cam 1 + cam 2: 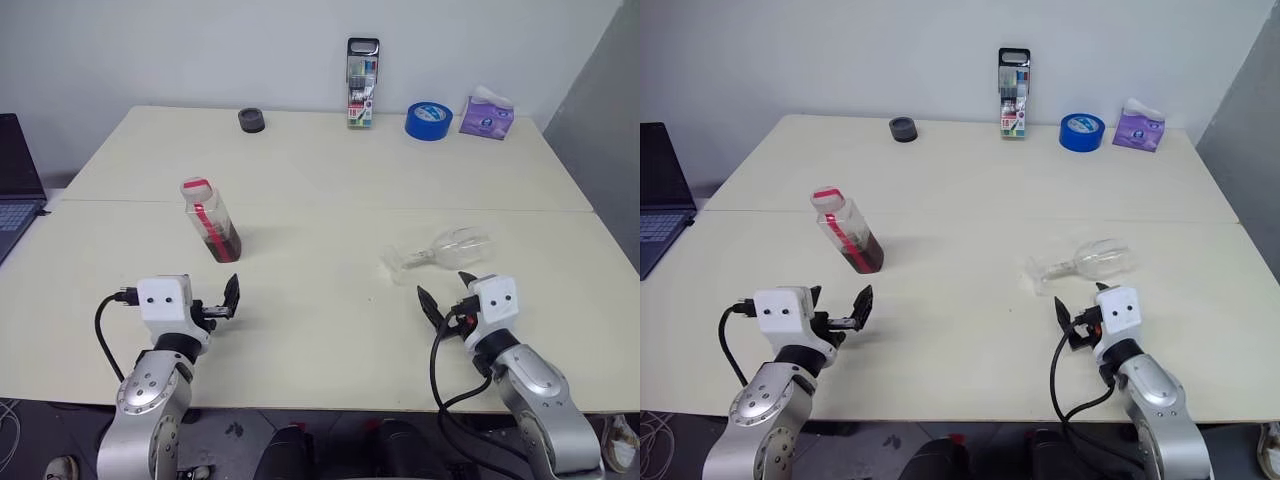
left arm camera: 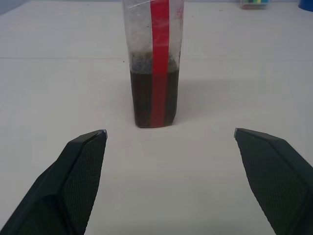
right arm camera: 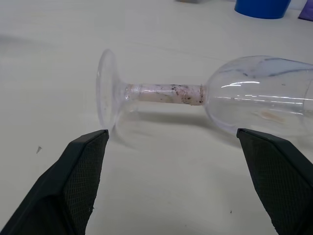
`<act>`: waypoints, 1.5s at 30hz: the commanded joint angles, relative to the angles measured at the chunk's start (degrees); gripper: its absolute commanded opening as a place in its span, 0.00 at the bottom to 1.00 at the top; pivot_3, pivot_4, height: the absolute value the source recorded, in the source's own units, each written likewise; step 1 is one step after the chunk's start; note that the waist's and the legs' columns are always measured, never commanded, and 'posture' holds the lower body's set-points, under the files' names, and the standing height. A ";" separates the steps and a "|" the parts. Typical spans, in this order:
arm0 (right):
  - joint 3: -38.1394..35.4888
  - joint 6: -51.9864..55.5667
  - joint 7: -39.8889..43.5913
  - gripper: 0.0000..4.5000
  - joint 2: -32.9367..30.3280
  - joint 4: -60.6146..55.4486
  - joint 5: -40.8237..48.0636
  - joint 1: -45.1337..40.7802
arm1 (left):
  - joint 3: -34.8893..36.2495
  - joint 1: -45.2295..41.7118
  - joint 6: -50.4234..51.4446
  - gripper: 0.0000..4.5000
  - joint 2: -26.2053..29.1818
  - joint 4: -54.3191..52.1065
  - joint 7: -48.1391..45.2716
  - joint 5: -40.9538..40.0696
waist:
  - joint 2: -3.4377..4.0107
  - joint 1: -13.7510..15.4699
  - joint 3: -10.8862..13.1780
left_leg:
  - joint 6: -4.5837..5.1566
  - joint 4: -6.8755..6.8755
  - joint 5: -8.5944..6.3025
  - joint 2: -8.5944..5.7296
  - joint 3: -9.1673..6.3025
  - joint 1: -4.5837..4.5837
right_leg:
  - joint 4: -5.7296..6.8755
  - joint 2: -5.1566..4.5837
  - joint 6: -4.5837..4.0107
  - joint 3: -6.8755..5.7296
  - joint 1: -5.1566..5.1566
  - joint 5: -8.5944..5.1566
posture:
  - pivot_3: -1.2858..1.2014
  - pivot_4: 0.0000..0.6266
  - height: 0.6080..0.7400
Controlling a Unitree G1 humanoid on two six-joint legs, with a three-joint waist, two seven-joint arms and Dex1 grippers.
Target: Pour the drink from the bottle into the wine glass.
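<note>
Standing with fingers spread wide and holding nothing, the left gripper [image 2: 170,134] hovers over the cream tabletop [image 1: 330,170], aimed at the small clear squarish plastic bottle [image 1: 210,220] just ahead of it but apart from it. This bottle stands upright on the table's left half, carries a red-and-white cap [image 1: 196,187] and a red vertical label strip [image 2: 159,63], and its lower part holds the dark red-brown drink [image 2: 143,100]. The right gripper [image 3: 172,132] likewise has its black fingers fully apart and empty, facing the clear stemmed wine glass [image 1: 445,247], which lies on its side on the table's right half, round foot [image 3: 106,93] toward the robot's left and bowl toward its right, close to the fingertips without touching. Along the far edge stand a small dark round object [image 1: 252,120], a tall clear marker case [image 1: 361,82], a blue tape roll [image 1: 429,120] and a purple tissue pack [image 1: 486,114]. A laptop [image 1: 15,185] sits at the far left.
</note>
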 commanded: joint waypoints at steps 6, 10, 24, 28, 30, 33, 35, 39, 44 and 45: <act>-1.73 -7.52 2.63 1.00 -1.98 4.31 0.52 -0.79 | 0.92 -1.21 -1.83 0.99 0.09 -0.94 0.75 0.91 | 0.00 0.00 0.00 | 0.00 0.00 0.00 0.00 0.00 0.00 | 0.00 0.00 0.00 0.00 0.01 0.00 | 0.52 0.24 1.00; -4.47 -2.60 5.17 1.00 -4.85 2.32 5.52 -9.21 | 1.68 -2.48 -1.73 0.99 0.41 -0.63 1.43 1.10 | 0.05 -0.16 0.03 | 0.00 0.02 0.00 0.00 0.03 0.02 | 0.00 0.01 0.00 0.02 0.01 0.01 | 0.52 0.24 1.00; 0.27 10.42 28.26 1.00 -13.86 9.83 24.34 -35.64 | 0.81 -7.91 -1.17 0.99 0.77 1.70 2.79 3.99 | 0.05 0.10 0.04 | 0.03 -0.01 -0.01 0.01 -0.09 -0.02 | -0.20 0.02 -0.02 -0.10 0.13 0.02 | 0.52 0.24 1.00; 2.41 12.84 31.53 1.00 -13.78 11.61 26.63 -39.86 | 0.35 -10.36 -1.01 0.99 0.67 2.80 3.20 4.34 | 0.06 0.14 0.04 | 0.04 0.00 -0.02 0.00 -0.09 -0.03 | -0.26 0.00 -0.01 -0.10 0.15 0.04 | 0.52 0.24 1.00; 3.34 12.63 31.95 1.00 -13.25 12.79 26.03 -42.00 | 0.38 -11.71 -0.80 0.99 0.78 3.45 3.23 4.45 | 0.06 0.13 0.04 | 0.04 0.00 -0.02 0.01 -0.12 -0.03 | -0.25 0.00 -0.01 -0.13 0.15 0.04 | 0.52 0.24 1.00; 3.75 12.53 31.74 1.00 -12.38 13.62 25.66 -43.48 | 0.36 -12.84 -0.77 0.99 1.29 4.34 2.97 4.87 | 0.05 0.14 0.04 | 0.04 0.00 -0.02 0.01 -0.12 -0.03 | -0.27 0.00 -0.02 -0.13 0.15 0.04 | 0.52 0.24 1.00; 3.91 12.38 31.41 1.00 -11.92 13.74 25.48 -43.69 | 0.33 -13.57 -0.78 0.99 1.82 5.01 2.93 5.42 | 0.05 0.15 0.04 | 0.04 0.00 -0.02 0.01 -0.12 -0.05 | -0.28 -0.01 -0.02 -0.13 0.15 0.04 | 0.52 0.24 1.00; 4.24 12.03 30.10 1.00 -11.02 13.27 24.59 -42.93 | 0.21 -16.10 -0.67 0.99 2.81 6.84 2.86 6.00 | 0.05 0.34 0.04 | 0.03 0.01 -0.02 0.01 -0.14 -0.09 | -0.29 -0.01 -0.01 -0.14 0.13 0.05 | 0.52 0.24 1.00; 4.27 12.24 29.36 1.00 -10.77 12.44 24.79 -42.18 | -0.23 -19.82 -1.70 0.99 3.72 10.37 2.13 6.33 | 0.05 0.38 0.04 | 0.03 0.00 -0.02 0.00 -0.14 -0.10 | -0.30 -0.02 0.00 -0.15 0.13 0.05 | 0.52 0.24 1.00; 4.23 12.15 29.26 1.00 -10.76 12.47 24.77 -42.17 | -0.20 -20.50 -1.98 0.99 3.83 11.17 2.01 6.37 | 0.05 0.38 0.04 | 0.03 0.00 -0.02 0.00 -0.13 -0.09 | -0.30 -0.02 0.00 -0.14 0.12 0.05 | 0.52 0.24 1.00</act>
